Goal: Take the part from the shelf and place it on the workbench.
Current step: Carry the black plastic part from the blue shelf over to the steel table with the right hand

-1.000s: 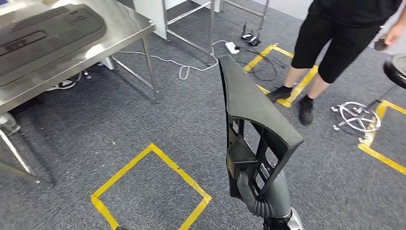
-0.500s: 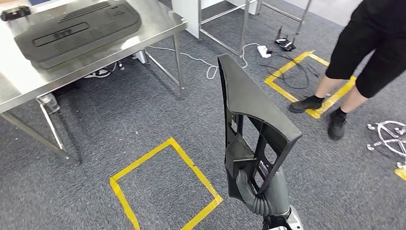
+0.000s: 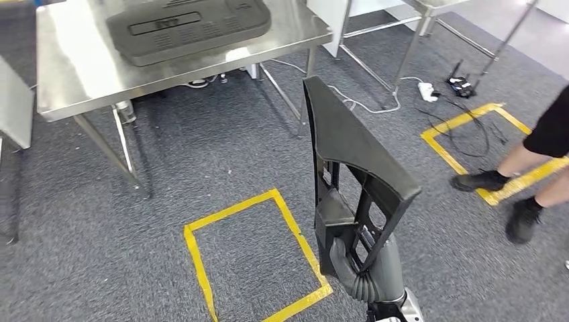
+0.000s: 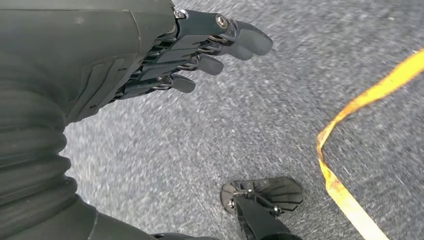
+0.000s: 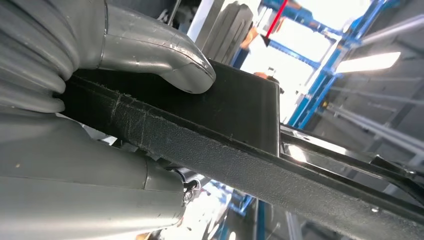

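A long black plastic part stands upright in front of me, gripped at its lower end by my right hand. In the right wrist view the thumb presses on the part's black edge. The steel workbench lies ahead to the left, and a similar black moulded panel rests on it. My left hand hangs over the grey carpet with its fingers loosely apart and nothing in it.
A yellow tape square marks the carpet just ahead. A person's legs and black shoes stand at the right by another tape square. Cables and a power strip lie near a second table's legs.
The camera has turned left, so the workbench has slid toward the centre and the person toward the right edge. The part stays upright in my right hand.
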{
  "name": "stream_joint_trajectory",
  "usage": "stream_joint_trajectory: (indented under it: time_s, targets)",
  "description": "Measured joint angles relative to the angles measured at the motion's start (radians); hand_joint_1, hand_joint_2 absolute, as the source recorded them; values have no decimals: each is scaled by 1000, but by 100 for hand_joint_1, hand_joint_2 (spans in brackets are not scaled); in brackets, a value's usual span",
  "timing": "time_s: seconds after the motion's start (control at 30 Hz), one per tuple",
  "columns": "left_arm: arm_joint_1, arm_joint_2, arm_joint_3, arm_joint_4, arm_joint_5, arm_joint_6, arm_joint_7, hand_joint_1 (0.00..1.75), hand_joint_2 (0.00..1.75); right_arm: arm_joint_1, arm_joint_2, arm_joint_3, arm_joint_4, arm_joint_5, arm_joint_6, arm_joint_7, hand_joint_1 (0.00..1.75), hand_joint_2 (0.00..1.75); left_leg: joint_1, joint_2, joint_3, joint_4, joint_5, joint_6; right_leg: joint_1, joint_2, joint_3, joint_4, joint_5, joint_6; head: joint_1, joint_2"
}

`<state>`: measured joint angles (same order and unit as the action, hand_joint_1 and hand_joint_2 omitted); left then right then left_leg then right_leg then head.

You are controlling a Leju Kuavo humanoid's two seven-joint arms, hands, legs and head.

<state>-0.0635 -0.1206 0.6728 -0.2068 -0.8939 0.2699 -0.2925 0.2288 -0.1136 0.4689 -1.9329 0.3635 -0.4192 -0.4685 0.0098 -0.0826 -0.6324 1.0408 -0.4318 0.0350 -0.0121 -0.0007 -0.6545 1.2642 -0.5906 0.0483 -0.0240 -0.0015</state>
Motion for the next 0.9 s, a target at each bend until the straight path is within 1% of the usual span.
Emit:
stream_joint_trajectory:
  time_s: [0.03,0.07,0.1,0.13,0.17,0.2,0.23,0.27,0.3,0.33,0.37,0.4,0.43,0.47,0.5,0.53,0.57,0.6,0.63,0.67,0.7,0.77,0.9]
  targets:
    - [0,0,1,0,2,-2,1,0,175,0,0,0,0,0,0,0,175,175,0,-16,0,0,2,-3,-2,12,29,-68,32,8,1,0]
    - [0,0,3,0,3,-2,1,0,175,0,0,0,0,1,0,0,175,175,0,-30,-1,0,4,-7,-4,35,59,-138,59,13,0,0]
    - [0,0,3,0,3,-2,1,0,175,-1,0,0,0,1,0,1,175,175,-2,-43,-2,1,6,-11,-5,53,84,-195,81,11,1,0]
    - [0,0,4,0,3,-2,0,0,175,-1,0,0,0,1,0,1,175,175,-3,-53,-4,0,9,-16,-5,67,98,-229,93,6,0,0]
    - [1,0,4,0,1,-1,-1,0,175,-1,1,0,1,0,0,2,175,175,-4,-60,-6,-2,12,-22,-3,71,101,-239,96,-3,0,0]
    - [3,0,4,0,0,-2,-3,0,175,-1,1,0,1,-3,1,2,175,175,-4,-67,-8,-5,15,-28,-1,62,103,-241,100,-11,1,0]
    - [5,2,5,0,-2,-4,-5,0,175,-2,1,0,1,-8,2,3,175,175,-2,-67,-10,-6,17,-33,-4,54,104,-242,103,-19,0,0]
    - [8,3,5,0,-3,-6,-7,0,175,-2,2,0,2,-14,4,5,175,175,-3,-51,-14,2,11,-37,-8,46,107,-244,107,-27,0,0]
    - [9,3,6,0,-3,-9,-8,0,175,-2,4,0,1,-20,6,6,175,175,-5,-23,-24,25,-5,-40,-11,37,110,-246,110,-34,-3,0]
    - [8,4,7,0,-3,-11,-9,0,175,-1,5,0,1,-24,8,7,175,175,-5,12,-43,69,-32,-43,-13,29,110,-248,111,-40,-6,0]
    - [7,4,8,0,-3,-12,-10,0,175,1,6,0,1,-26,9,8,175,175,-6,46,-70,132,-68,-47,-10,20,111,-248,111,-44,-9,0]
    - [6,3,9,0,-3,-13,-10,0,175,2,6,0,2,-27,9,8,175,175,-3,65,-101,201,-102,-50,-8,12,110,-248,110,-46,-12,0]
    - [5,3,9,0,-3,-14,-10,0,175,3,7,0,2,-28,9,8,175,175,-1,74,-125,256,-124,-53,-7,3,110,-248,110,-46,-12,0]
    - [5,3,10,0,-3,-16,-10,0,175,4,7,0,2,-28,10,8,175,175,1,78,-133,281,-129,-55,-6,-4,110,-247,110,-46,-12,0]
    - [6,3,11,0,-3,-19,-12,0,175,4,8,0,2,-29,9,8,175,175,3,79,-119,264,-114,-55,-6,-10,110,-247,110,-46,-12,0]
    - [6,4,11,0,-3,-23,-14,0,175,4,8,0,2,-30,9,9,175,175,4,81,-86,209,-85,-55,-6,-14,112,-247,109,-45,-13,0]
    - [6,4,11,0,-3,-27,-17,0,175,4,10,-1,2,-32,8,9,175,175,5,84,-43,134,-58,-53,-6,-17,113,-247,108,-44,-13,0]
    - [6,5,11,0,-3,-32,-20,0,175,3,11,-1,2,-34,6,10,175,175,4,88,-7,69,-38,-51,-2,-19,114,-246,106,-41,-12,0]
    - [5,6,11,0,-3,-34,-22,0,175,3,13,-1,2,-35,5,12,175,175,2,90,17,24,-28,-47,1,-20,113,-246,105,-37,-12,0]
    - [6,6,11,0,-3,-37,-24,0,175,3,14,-2,2,-37,4,13,175,175,1,92,27,3,-25,-45,5,-21,112,-245,103,-37,-11,0]
    - [6,6,11,0,-3,-40,-24,0,175,3,15,-3,2,-39,3,15,175,175,-1,90,27,1,-24,-43,7,-22,110,-244,102,-37,-11,0]
    - [7,7,11,0,-3,-47,-26,0,175,4,18,-4,2,-44,2,17,175,175,-2,86,25,-1,-21,-43,6,-22,110,-247,102,-41,-11,0]
    - [7,8,12,0,-4,-58,-28,0,175,4,24,-9,2,-53,0,19,175,175,-6,81,25,-1,-22,-37,4,-24,108,-257,105,-38,-10,0]
